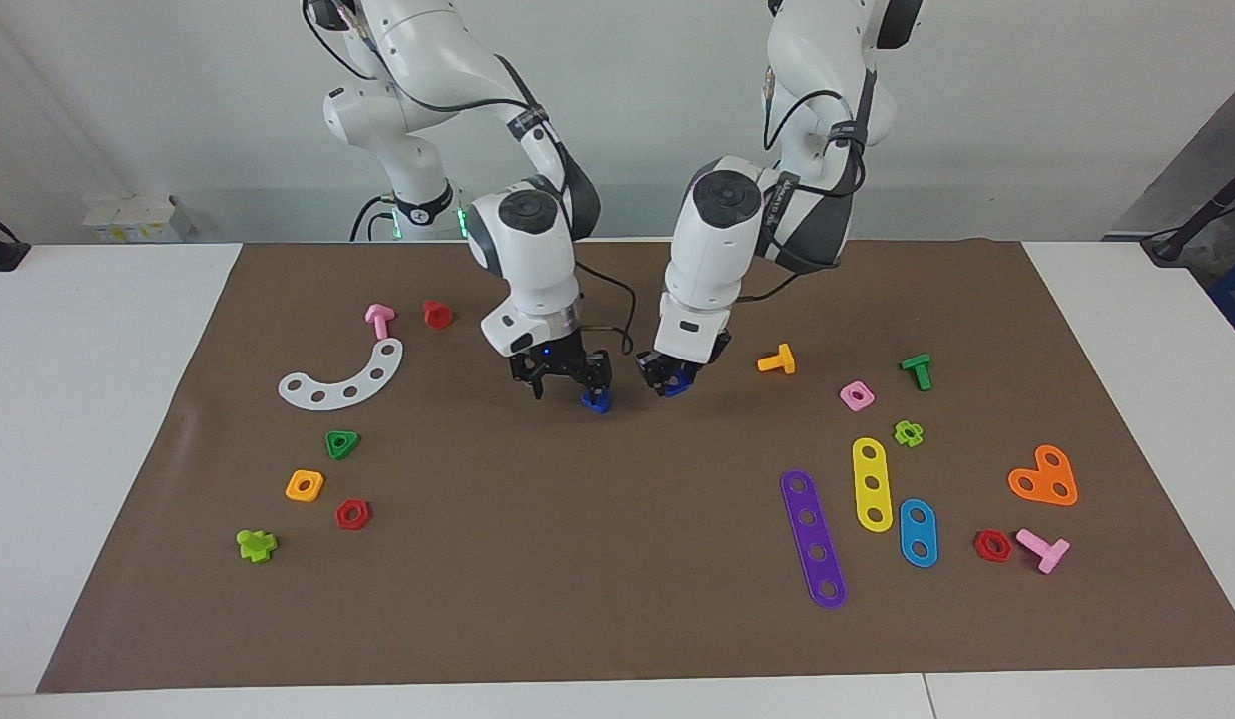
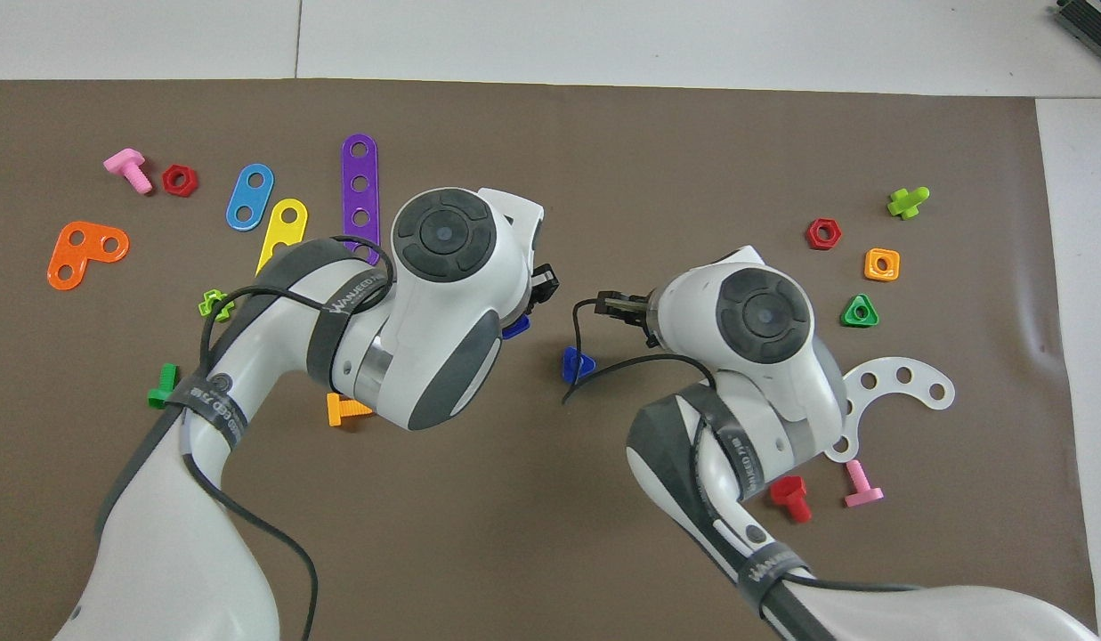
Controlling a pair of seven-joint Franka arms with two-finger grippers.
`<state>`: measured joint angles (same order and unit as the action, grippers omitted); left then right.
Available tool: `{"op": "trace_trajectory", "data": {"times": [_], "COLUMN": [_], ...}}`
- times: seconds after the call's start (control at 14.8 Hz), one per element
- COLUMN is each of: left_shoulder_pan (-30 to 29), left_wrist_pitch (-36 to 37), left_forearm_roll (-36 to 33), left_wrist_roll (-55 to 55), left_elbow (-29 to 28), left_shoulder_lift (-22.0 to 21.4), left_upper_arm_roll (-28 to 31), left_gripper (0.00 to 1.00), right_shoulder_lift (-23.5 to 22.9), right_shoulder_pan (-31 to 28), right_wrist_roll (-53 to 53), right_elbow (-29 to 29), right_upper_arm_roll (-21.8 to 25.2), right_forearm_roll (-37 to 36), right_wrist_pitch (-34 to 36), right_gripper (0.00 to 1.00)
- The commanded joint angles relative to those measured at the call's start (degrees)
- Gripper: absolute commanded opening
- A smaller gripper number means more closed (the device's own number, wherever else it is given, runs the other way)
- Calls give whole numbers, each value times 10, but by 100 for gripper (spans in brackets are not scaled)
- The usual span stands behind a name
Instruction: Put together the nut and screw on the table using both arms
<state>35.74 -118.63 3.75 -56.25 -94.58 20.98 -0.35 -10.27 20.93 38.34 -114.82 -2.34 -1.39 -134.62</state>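
Brown mat (image 1: pixel 617 559); left gripper (image 1: pixel 669 383) grips nut (image 2: pixel 514 329); arm-strap lettering (image 2: pixel 359 287) unreadable.

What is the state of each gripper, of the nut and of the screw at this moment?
left gripper: shut on the nut, raised over the mat.
right gripper: open, holds nothing.
nut: held in the left gripper, not yet on the screw.
screw: lies on the mat, not gripped.
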Motion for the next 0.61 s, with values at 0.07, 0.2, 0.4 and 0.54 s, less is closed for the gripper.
{"op": "trace_trajectory", "data": {"times": [0.07, 0.2, 0.4, 0.54], "left_shoulder_pan": [29, 35, 56, 62], "left_wrist_pitch": [-10, -13, -27, -34], "left_forearm_roll": [22, 25, 26, 41], "left_wrist_roll": [-8, -22, -37, -37], "left_elbow": [13, 15, 11, 6], "left_shoulder_lift": [17, 24, 32, 37], "left_upper_arm_roll": [10, 10, 10, 9], "left_gripper": [0, 0, 0, 0], "right_shoulder_lift": [74, 97, 113, 115], "right_shoulder_pan": [-94, -141, -178, -193], "right_wrist_roll": [-99, -154, -220, -246], "right_elbow": [-16, -15, 5, 48], "right_upper_arm_roll": [-7, -7, -4, -2], "right_forearm_roll": [10, 10, 25, 25], "right_wrist_pitch": [65, 94, 143, 195], "right_gripper": [100, 100, 100, 100]}}
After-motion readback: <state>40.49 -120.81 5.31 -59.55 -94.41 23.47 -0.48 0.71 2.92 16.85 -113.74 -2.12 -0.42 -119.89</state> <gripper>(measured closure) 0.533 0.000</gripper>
